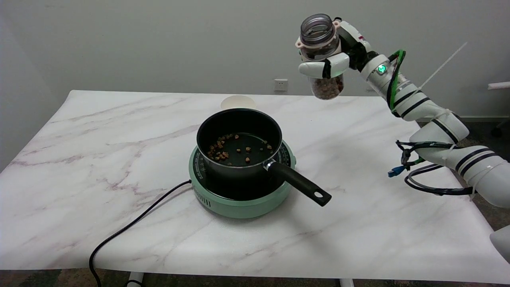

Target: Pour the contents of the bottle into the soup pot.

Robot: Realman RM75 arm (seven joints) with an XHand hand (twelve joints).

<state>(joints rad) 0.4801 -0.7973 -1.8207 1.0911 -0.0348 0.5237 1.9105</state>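
The clear, glossy plastic bottle (322,56) contrasts with the matt black soup pot (239,141). The mint-green round cooker (239,203) looks like smooth plastic. The white marble-patterned table (99,159) has a soft sheen.

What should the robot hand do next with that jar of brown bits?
Probably carry the bottle further left until its mouth is over the soup pot. The right robot hand holds it upright in the air, up and to the right of the pot, so tipping now would likely spill the brown bits onto the table.

Right hand (332,59) around upright bottle (322,56), high beyond soup pot (239,139) on green cooker (243,203).
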